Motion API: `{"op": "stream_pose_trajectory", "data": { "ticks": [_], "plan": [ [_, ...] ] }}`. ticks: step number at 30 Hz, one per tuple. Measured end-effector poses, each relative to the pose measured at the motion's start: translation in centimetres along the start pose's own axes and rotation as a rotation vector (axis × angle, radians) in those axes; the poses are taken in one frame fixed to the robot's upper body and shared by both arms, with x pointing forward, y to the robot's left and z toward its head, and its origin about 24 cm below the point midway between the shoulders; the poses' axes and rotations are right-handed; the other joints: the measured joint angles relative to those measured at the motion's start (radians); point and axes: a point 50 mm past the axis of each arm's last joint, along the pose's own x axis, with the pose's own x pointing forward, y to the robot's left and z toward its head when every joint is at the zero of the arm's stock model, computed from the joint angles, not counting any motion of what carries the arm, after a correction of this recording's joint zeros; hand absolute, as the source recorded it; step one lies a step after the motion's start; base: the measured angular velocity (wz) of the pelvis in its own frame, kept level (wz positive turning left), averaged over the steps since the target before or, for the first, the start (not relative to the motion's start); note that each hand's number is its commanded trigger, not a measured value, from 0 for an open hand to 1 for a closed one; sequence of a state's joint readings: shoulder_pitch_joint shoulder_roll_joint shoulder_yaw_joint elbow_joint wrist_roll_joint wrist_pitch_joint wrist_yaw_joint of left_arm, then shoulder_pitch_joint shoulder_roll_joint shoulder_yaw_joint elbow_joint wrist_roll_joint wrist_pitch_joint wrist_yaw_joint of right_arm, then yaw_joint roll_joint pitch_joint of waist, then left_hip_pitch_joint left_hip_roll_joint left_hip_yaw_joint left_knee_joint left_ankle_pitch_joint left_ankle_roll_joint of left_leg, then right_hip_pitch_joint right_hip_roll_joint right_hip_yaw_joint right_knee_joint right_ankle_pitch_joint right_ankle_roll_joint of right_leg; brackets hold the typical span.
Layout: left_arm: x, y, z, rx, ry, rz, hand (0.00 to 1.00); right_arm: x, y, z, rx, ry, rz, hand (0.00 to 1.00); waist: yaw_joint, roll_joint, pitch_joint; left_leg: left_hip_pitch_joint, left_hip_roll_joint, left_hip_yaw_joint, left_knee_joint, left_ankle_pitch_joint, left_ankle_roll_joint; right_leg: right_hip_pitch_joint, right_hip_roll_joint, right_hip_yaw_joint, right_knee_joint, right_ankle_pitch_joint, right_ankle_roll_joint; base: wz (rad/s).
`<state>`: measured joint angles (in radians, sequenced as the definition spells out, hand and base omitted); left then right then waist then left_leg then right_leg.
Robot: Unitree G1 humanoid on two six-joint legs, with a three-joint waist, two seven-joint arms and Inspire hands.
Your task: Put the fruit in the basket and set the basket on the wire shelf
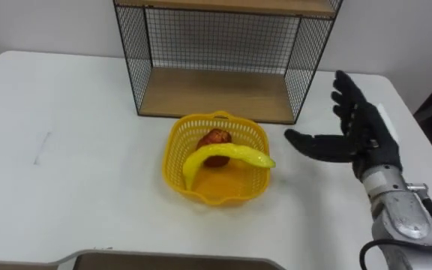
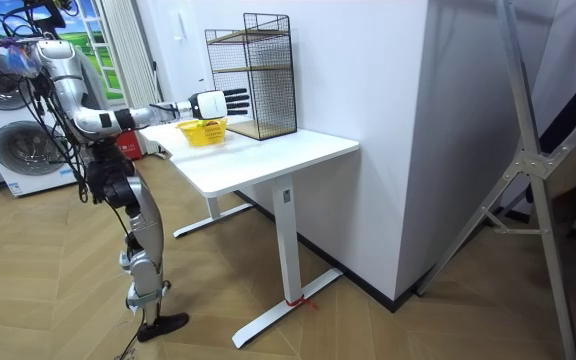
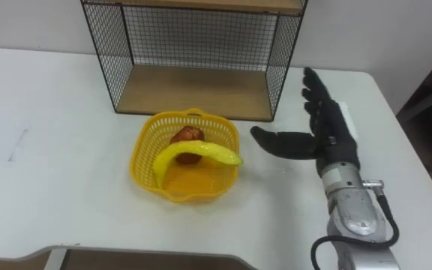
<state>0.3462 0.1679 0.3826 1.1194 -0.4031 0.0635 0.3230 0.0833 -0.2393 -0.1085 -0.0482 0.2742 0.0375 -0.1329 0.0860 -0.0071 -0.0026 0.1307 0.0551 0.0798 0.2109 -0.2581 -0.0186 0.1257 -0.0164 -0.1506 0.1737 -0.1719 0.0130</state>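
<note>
Right hand (image 1: 362, 139) hovered spread wide beside the yellow basket (image 1: 216, 196); the banana (image 1: 231, 154) overhung that side's rim, so a clumsy grab could flip it out.

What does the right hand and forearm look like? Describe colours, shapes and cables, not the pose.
The right hand has slim, segmented black fingers and a black palm, with a white rectangular plate on its back. Behind it, the wrist and forearm are silver-grey metal cylinders with small bolts. A black cable loops beside the forearm. In the room view the casing by the hand looks white.
</note>
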Motion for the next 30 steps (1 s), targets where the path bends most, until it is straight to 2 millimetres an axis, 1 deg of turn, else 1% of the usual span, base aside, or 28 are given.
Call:
{"op": "stream_pose_trajectory", "data": {
  "ticks": [1,2,4,5,7,8,9,10,12,13,14,15,16,17,18,19,21,22,24,25,27,29,30],
  "plan": [
    [0.0,0.3,0.1,-0.050,0.007,0.027,0.00,0.0,-0.3,0.0,0.007,0.000,-0.023,0.00,0.001,0.001,-0.0001,0.002,0.000,0.000,-0.002,0.000,0.000,0.002,0.000,-0.001,-0.001,0.000,0.000,0.00],
    [0.1,0.9,0.5,-0.140,0.016,0.078,0.00,-0.1,-0.7,0.0,0.003,0.002,-0.055,0.00,0.001,0.004,-0.0018,0.003,0.000,-0.001,-0.005,0.001,0.000,0.003,0.000,-0.001,-0.003,0.000,0.000,0.00],
    [0.1,2.0,2.0,-0.311,-0.001,0.177,0.00,-0.5,-1.8,-0.4,-0.003,0.020,-0.121,0.00,0.006,0.009,-0.0046,0.002,0.000,-0.004,-0.005,0.001,-0.001,0.004,0.000,-0.004,-0.003,0.000,0.000,0.04],
    [0.0,2.3,2.5,-0.351,-0.011,0.204,0.00,-0.6,-2.0,-0.5,-0.007,0.025,-0.137,0.00,0.006,0.012,-0.0060,0.002,0.000,-0.004,-0.005,0.001,0.000,0.003,0.000,-0.003,-0.003,0.000,0.000,0.00],
    [-0.3,3.2,4.1,-0.441,-0.066,0.302,0.00,-1.2,-2.6,-1.1,-0.031,0.047,-0.188,0.00,0.006,0.027,-0.0094,0.002,0.000,-0.004,-0.008,0.001,0.000,0.001,0.000,-0.001,-0.003,0.000,0.000,0.00],
    [-0.4,3.5,4.5,-0.456,-0.081,0.325,0.00,-1.4,-2.7,-1.2,-0.036,0.055,-0.197,0.00,0.007,0.031,-0.0106,0.002,-0.001,-0.005,-0.008,0.001,0.000,0.001,-0.001,-0.002,-0.003,0.000,0.000,0.00],
    [-0.7,4.0,5.5,-0.512,-0.112,0.366,0.00,-2.0,-3.1,-1.7,-0.046,0.075,-0.217,0.00,0.014,0.038,-0.0128,0.003,0.000,-0.007,-0.009,0.001,0.000,0.002,-0.001,-0.004,-0.002,0.000,0.000,0.00],
    [-0.9,4.2,6.0,-0.535,-0.129,0.383,0.00,-2.2,-3.4,-1.9,-0.051,0.085,-0.232,0.00,0.020,0.041,-0.0139,0.004,0.000,-0.006,-0.010,0.001,0.000,0.002,-0.001,-0.004,-0.002,0.000,0.000,0.00],
    [-2.0,5.0,8.6,-0.631,-0.230,0.451,0.00,-3.3,-4.5,-2.7,-0.070,0.124,-0.295,0.00,0.042,0.049,-0.0172,0.004,0.000,-0.006,-0.010,0.001,0.000,0.000,-0.001,-0.003,-0.001,0.000,0.000,0.00],
    [-2.3,5.2,9.2,-0.646,-0.256,0.469,0.00,-3.5,-4.7,-2.8,-0.073,0.130,-0.305,0.00,0.046,0.051,-0.0177,0.003,0.000,-0.006,-0.010,0.001,0.000,-0.002,-0.001,-0.002,-0.001,0.000,0.000,-0.03],
    [-3.1,5.6,10.4,-0.675,-0.308,0.501,0.00,-3.8,-4.9,-3.0,-0.080,0.141,-0.321,0.00,0.055,0.057,-0.0168,0.001,-0.001,-0.005,-0.010,0.001,0.000,-0.005,-0.001,-0.001,0.001,0.000,0.000,0.00],
    [-3.9,5.9,11.4,-0.692,-0.365,0.527,0.00,-3.9,-5.0,-3.1,-0.090,0.146,-0.330,0.00,0.057,0.060,-0.0164,0.002,-0.001,-0.005,-0.011,0.002,0.000,-0.005,-0.002,-0.001,0.001,0.000,0.000,0.00],
    [-4.4,6.0,11.9,-0.700,-0.400,0.540,0.00,-4.0,-5.0,-3.2,-0.092,0.147,-0.330,0.00,0.058,0.058,-0.0152,0.001,-0.002,-0.006,-0.011,0.002,0.000,-0.005,-0.003,-0.001,0.001,-0.001,0.001,0.00],
    [-5.4,6.2,13.1,-0.715,-0.479,0.568,0.00,-4.1,-5.0,-3.2,-0.099,0.150,-0.332,0.00,0.057,0.063,-0.0159,0.002,-0.003,-0.008,-0.010,0.002,0.001,-0.005,-0.003,-0.001,0.000,-0.001,0.001,0.05],
    [-6.4,6.4,14.2,-0.737,-0.549,0.589,0.00,-4.2,-5.1,-3.3,-0.120,0.151,-0.340,0.00,0.060,0.063,-0.0146,-0.001,-0.005,-0.011,-0.008,0.002,0.001,-0.006,-0.005,-0.002,0.000,-0.003,0.002,0.07],
    [-6.9,6.5,14.6,-0.747,-0.582,0.599,0.00,-4.2,-5.1,-3.3,-0.126,0.149,-0.344,0.00,0.060,0.062,-0.0134,-0.003,-0.007,-0.014,-0.007,0.003,0.002,-0.010,-0.007,-0.004,0.000,-0.005,0.003,0.11],
    [-9.3,6.6,16.8,-0.777,-0.746,0.626,0.00,-4.3,-5.3,-3.1,-0.153,0.140,-0.360,0.00,0.057,0.065,-0.0155,-0.014,-0.017,-0.030,-0.007,0.006,0.008,-0.017,-0.016,-0.015,0.003,-0.009,0.008,0.17],
    [-10.0,6.7,17.3,-0.784,-0.790,0.632,0.00,-4.3,-5.4,-3.1,-0.163,0.138,-0.363,0.00,0.057,0.065,-0.0155,-0.014,-0.018,-0.030,-0.007,0.007,0.009,-0.018,-0.017,-0.016,0.003,-0.009,0.008,0.10],
    [-12.4,7.3,18.8,-0.816,-0.942,0.654,0.00,-4.3,-5.4,-3.1,-0.166,0.136,-0.364,0.00,0.063,0.065,-0.0154,-0.014,-0.020,-0.030,-0.005,0.007,0.010,-0.018,-0.019,-0.016,0.008,-0.009,0.008,0.00],
    [-12.9,7.4,19.2,-0.829,-0.970,0.652,0.00,-4.3,-5.4,-3.1,-0.165,0.135,-0.364,0.00,0.063,0.066,-0.0151,-0.015,-0.019,-0.030,-0.005,0.008,0.010,-0.018,-0.019,-0.016,0.012,-0.009,0.009,0.00],
    [-15.0,7.4,20.3,-0.873,-1.076,0.624,0.00,-4.3,-5.3,-3.0,-0.162,0.128,-0.357,0.00,0.059,0.072,-0.0106,-0.015,-0.019,-0.030,-0.004,0.008,0.010,-0.018,-0.019,-0.015,0.013,-0.009,0.009,0.00],
    [-16.1,7.2,20.8,-0.907,-1.124,0.588,0.00,-4.3,-5.2,-3.0,-0.157,0.117,-0.346,0.00,0.056,0.077,-0.0086,-0.014,-0.019,-0.029,-0.005,0.008,0.010,-0.018,-0.019,-0.015,0.013,-0.009,0.009,0.00],
    [-16.7,6.8,21.1,-0.917,-1.149,0.556,0.00,-4.2,-5.2,-2.9,-0.155,0.113,-0.338,0.00,0.055,0.081,-0.0057,-0.014,-0.019,-0.029,-0.005,0.007,0.010,-0.020,-0.019,-0.014,0.014,-0.009,0.009,0.00]
  ]
}}
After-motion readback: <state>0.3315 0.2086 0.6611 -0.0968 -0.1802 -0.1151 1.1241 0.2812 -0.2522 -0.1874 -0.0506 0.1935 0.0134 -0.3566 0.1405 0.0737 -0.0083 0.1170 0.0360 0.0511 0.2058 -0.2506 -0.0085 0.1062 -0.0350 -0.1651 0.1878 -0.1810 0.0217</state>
